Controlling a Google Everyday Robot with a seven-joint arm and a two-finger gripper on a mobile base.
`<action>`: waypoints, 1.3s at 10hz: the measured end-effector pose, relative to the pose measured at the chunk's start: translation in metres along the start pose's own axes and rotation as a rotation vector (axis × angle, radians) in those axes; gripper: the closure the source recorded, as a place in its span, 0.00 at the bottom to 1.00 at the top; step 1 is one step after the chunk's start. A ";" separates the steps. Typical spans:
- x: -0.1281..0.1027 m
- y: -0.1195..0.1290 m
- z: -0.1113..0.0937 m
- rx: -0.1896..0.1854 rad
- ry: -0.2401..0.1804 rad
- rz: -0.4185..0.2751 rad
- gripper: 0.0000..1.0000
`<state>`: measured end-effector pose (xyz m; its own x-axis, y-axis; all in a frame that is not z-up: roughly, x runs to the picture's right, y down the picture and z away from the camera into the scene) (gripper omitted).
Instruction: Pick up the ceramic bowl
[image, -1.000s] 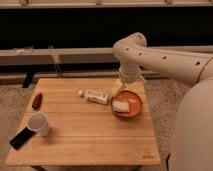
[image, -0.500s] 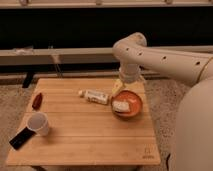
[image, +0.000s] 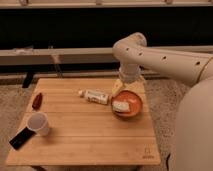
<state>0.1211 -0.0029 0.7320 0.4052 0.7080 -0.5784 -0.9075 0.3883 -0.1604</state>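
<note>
I held the gripper (image: 127, 85) with its jaws spread well above the level of the ceramic bowl (image: 134, 104), which sat on the wooden table (image: 90, 135) beside a white tube (image: 96, 96), and judged that the rim should be seated squarely between the fingers before closing.

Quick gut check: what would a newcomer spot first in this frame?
The big white arm arcing in from the right, its gripper open and high above the level of the orange-red bowl on the table's right half. Next, the white cup near the front-left corner.
</note>
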 end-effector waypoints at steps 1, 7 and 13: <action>0.000 0.000 0.000 0.000 0.000 0.000 0.02; 0.007 -0.010 0.030 -0.006 0.010 0.035 0.02; 0.041 -0.048 0.080 -0.022 0.030 0.131 0.02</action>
<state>0.1901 0.0546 0.7800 0.2803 0.7335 -0.6192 -0.9547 0.2805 -0.0998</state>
